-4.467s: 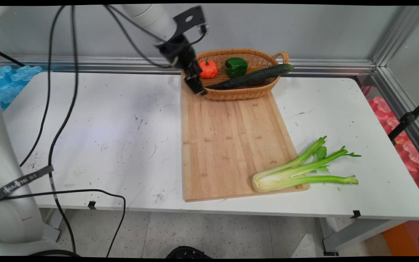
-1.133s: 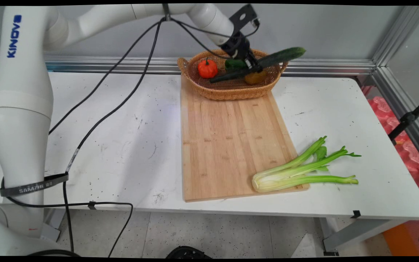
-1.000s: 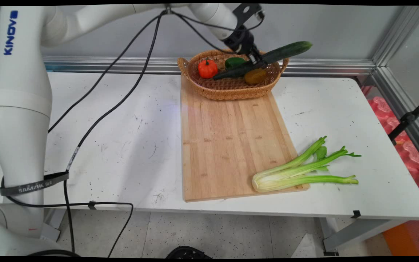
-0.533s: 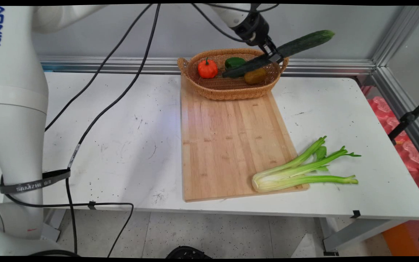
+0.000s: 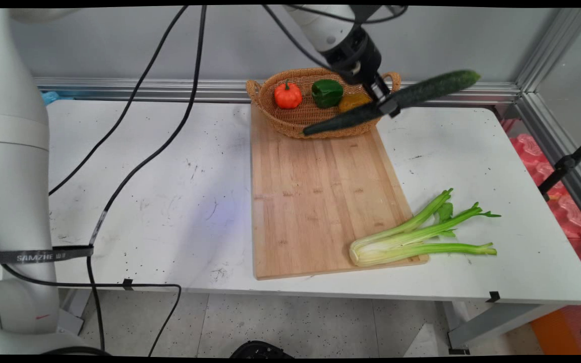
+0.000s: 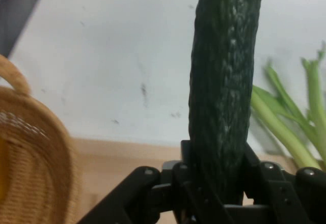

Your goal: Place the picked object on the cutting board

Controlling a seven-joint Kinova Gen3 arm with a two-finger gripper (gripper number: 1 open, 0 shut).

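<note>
My gripper [image 5: 386,105] is shut on a long dark green cucumber [image 5: 424,91], holding it near its middle, in the air over the right front rim of the wicker basket [image 5: 290,123]. The cucumber tilts, its right end high, its left end low over the basket's front wall. In the hand view the cucumber [image 6: 224,81] runs up from between the black fingers [image 6: 188,158], with the basket handle [image 6: 15,81] at the left. A small orange pumpkin [image 5: 288,96], a green bell pepper [image 5: 327,93] and a yellowish fruit [image 5: 352,101] lie in the basket.
A bamboo cutting board [image 5: 315,196] lies in front of the basket. A bunch of celery [image 5: 411,234] rests across the board's near right corner and the white table [image 5: 144,166]. Black cables [image 5: 134,101] hang at the left. An aluminium rail [image 5: 144,88] runs along the back.
The gripper closed on the cucumber in the basket, raised it, and has now carried it right and toward the near side, lower than half a second ago. The pepper and yellowish fruit are uncovered.
</note>
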